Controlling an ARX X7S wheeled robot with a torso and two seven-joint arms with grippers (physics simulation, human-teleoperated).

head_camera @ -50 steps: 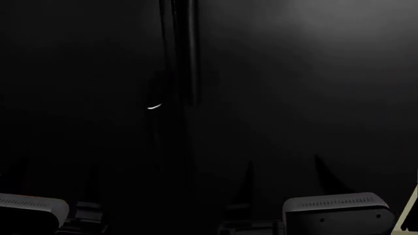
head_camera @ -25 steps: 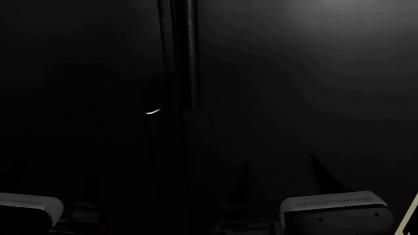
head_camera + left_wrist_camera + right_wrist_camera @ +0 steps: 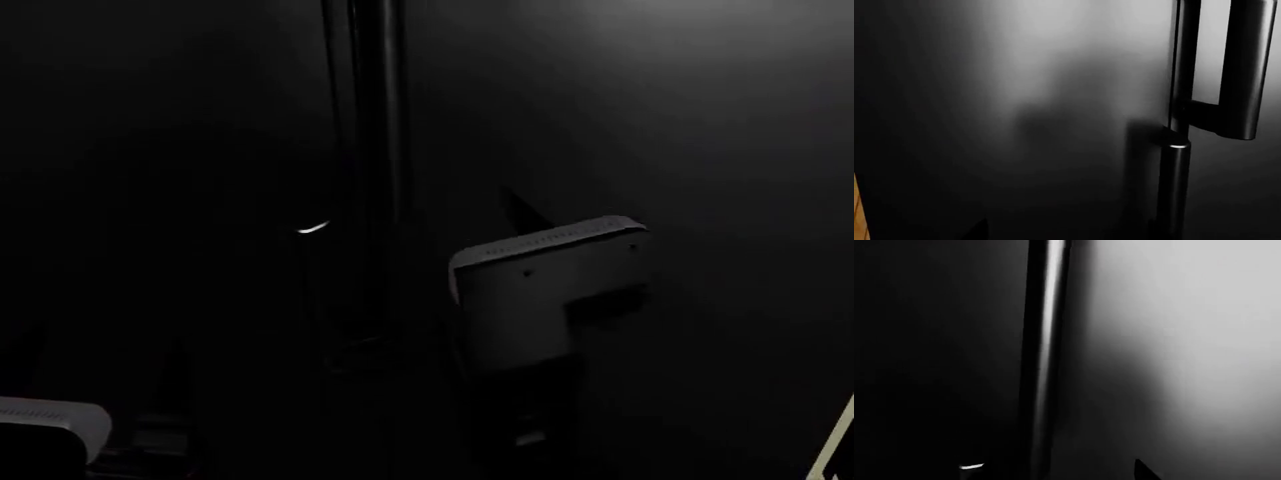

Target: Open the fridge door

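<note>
Standing this close, nearly everything in sight is matte black. The fridge door (image 3: 694,120) fills the right side of the head view. A narrower black panel (image 3: 160,150) takes up the left side. A vertical seam runs between them, left of centre.

The door's long bar handle (image 3: 376,100) stands upright right beside that seam. The right wrist view shows the handle (image 3: 1044,340) as a dark bar with a thin pale sheen, and the door (image 3: 1187,340) spreads out to its right. In the left wrist view the handle (image 3: 1247,65) stands off the door on a short bracket.

The right arm's grey wrist housing (image 3: 550,285) is held up in front of the door, just right of the handle, tilted. The right gripper (image 3: 567,215) points toward the door. Its fingers melt into the darkness, so I can't say how wide they stand.

The left arm's housing (image 3: 40,425) sits low at the near left. The left gripper (image 3: 107,360) is equally lost in shadow, so I can't tell there either.

A cream cabinet edge (image 3: 841,440) shows at the far right.
</note>
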